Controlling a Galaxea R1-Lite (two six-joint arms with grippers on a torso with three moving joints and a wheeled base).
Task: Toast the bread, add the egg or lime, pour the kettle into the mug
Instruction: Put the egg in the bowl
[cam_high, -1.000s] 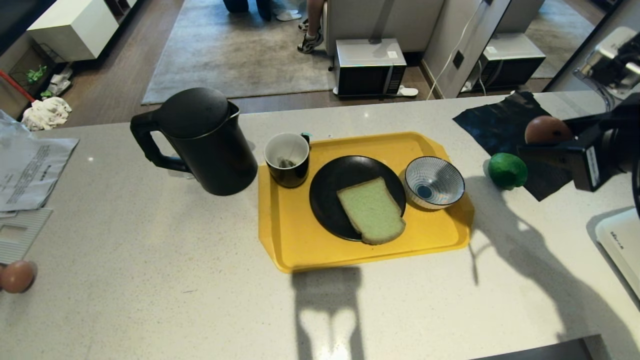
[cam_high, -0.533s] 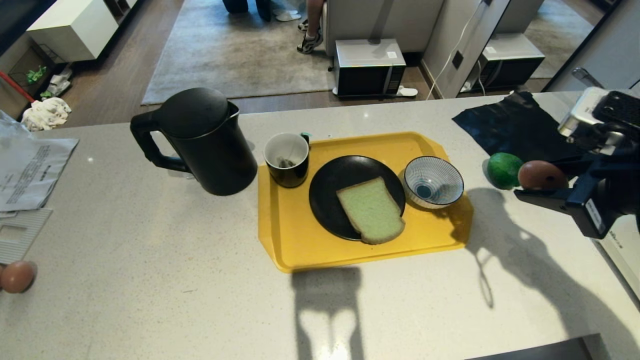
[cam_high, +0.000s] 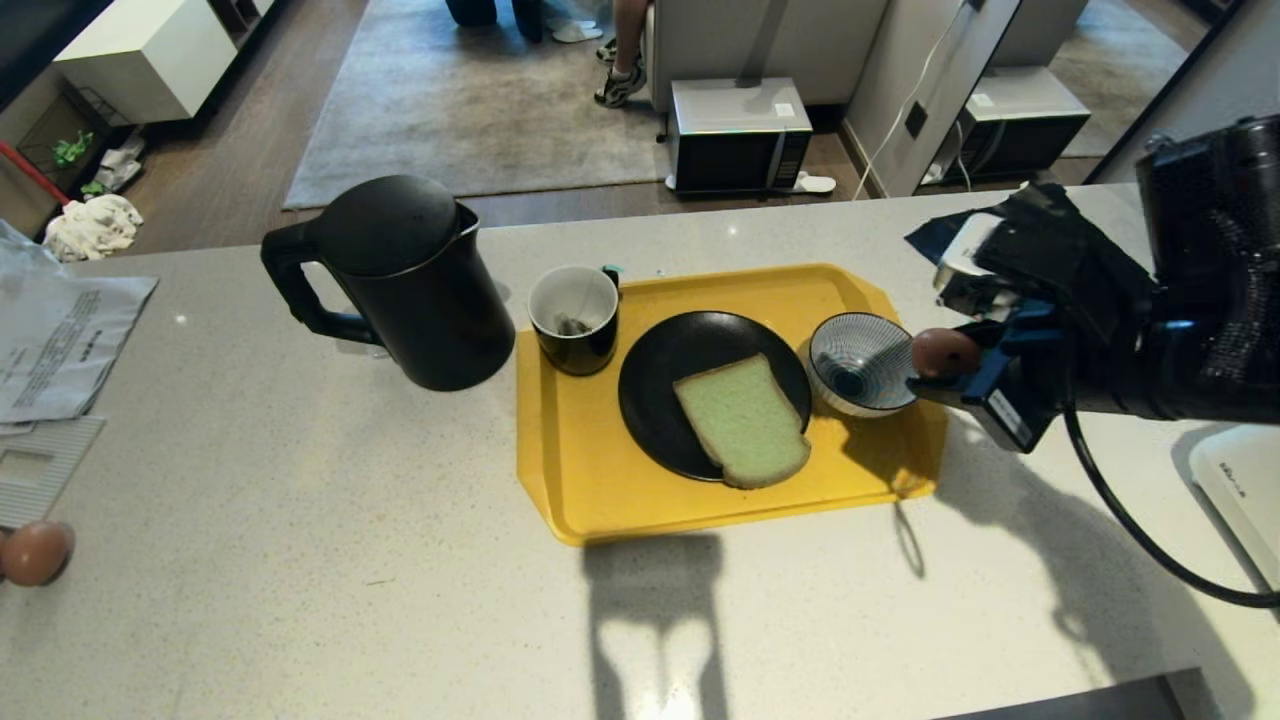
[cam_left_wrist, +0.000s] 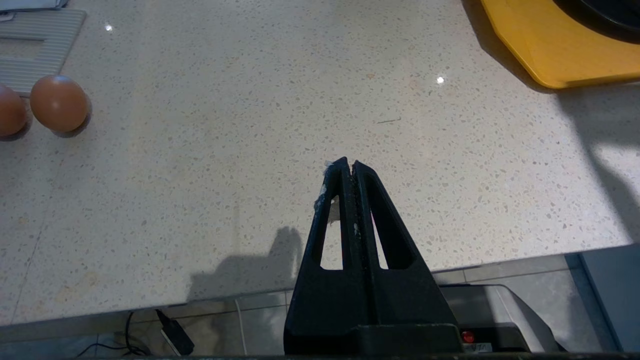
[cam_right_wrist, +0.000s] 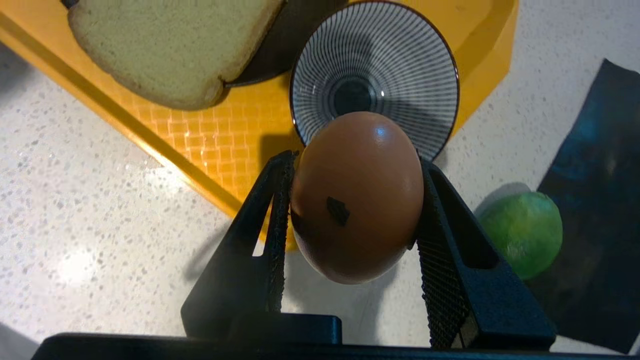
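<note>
Just beyond right pincer (cam_right_wrist: 350, 215), striped bowl (cam_right_wrist: 374, 65) on yellow tray (cam_right_wrist: 215, 150); speckled egg (cam_right_wrist: 357, 197) clamped between pads, apparently above bowl's near rim. Risks: early release cracks egg on rim; over-squeeze breaks shell. Left pincer (cam_left_wrist: 348, 167) parked, closed.

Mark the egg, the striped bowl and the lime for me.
egg (cam_right_wrist: 357, 197), right wrist view, shell middle.
striped bowl (cam_high: 858, 358), head view, inner wall.
lime (cam_right_wrist: 525, 232), right wrist view, skin middle.

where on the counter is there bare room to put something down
Bare counter runs wide in front of the kettle and yellow tray, between the brown egg on the left edge and the tray. Crowded: the tray, filled by mug, plate and striped bowl.
</note>
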